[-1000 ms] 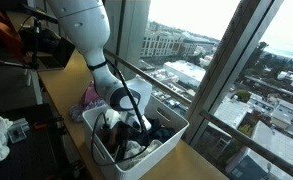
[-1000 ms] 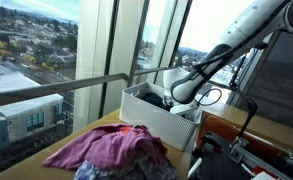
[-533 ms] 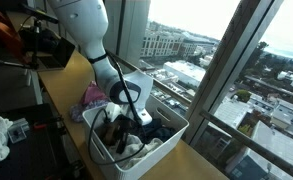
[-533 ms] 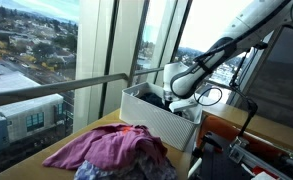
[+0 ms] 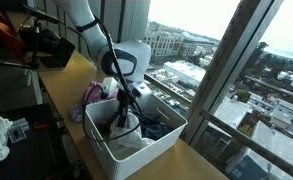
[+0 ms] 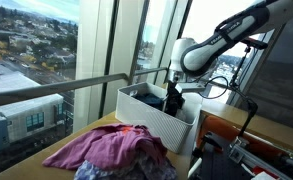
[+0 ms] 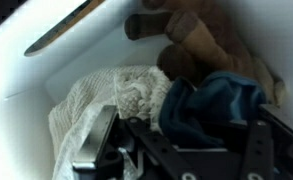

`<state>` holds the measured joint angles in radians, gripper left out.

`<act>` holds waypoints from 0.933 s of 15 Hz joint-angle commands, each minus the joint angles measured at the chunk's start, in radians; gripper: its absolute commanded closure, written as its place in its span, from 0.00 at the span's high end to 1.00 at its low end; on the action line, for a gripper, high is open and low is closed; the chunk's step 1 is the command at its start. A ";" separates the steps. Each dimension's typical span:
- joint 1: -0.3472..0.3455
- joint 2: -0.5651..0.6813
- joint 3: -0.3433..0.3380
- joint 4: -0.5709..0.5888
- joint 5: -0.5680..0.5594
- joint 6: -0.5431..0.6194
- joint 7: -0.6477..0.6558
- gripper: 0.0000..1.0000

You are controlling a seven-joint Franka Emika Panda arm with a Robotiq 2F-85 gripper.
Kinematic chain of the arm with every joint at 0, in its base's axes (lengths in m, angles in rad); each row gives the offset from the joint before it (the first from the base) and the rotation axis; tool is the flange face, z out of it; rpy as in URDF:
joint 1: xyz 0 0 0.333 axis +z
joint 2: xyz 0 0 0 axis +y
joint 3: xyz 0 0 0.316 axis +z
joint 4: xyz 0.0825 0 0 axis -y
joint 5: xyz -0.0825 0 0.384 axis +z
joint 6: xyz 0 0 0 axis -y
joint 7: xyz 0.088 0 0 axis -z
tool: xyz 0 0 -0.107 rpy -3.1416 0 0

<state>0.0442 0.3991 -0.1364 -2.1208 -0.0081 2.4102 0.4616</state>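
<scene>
On the desk (image 5: pixel 58 80) by the window stands a white bin (image 5: pixel 104 152) of laundry, a pink heap of clothes (image 6: pixel 111 150) beside it, and over the bin hangs the dark hand (image 5: pixel 127 98), its long axis near upright, its fingers pointing down into the bin. The hand is shut. So thin a pinch could slip, I judge, or the trailing end could snag the white knit cloth (image 7: pixel 126 95) and blue cloth (image 7: pixel 211 100) and drag them over the rim.
</scene>
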 commanded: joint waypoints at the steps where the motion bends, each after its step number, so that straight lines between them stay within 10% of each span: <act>1: 0.005 -0.170 0.027 -0.065 0.018 -0.049 -0.017 0.00; 14: 0.048 -0.497 0.203 0.179 -0.028 -0.376 0.091 0.00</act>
<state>0.0716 -0.0608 0.0070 -2.0285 -0.0123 2.1194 0.4949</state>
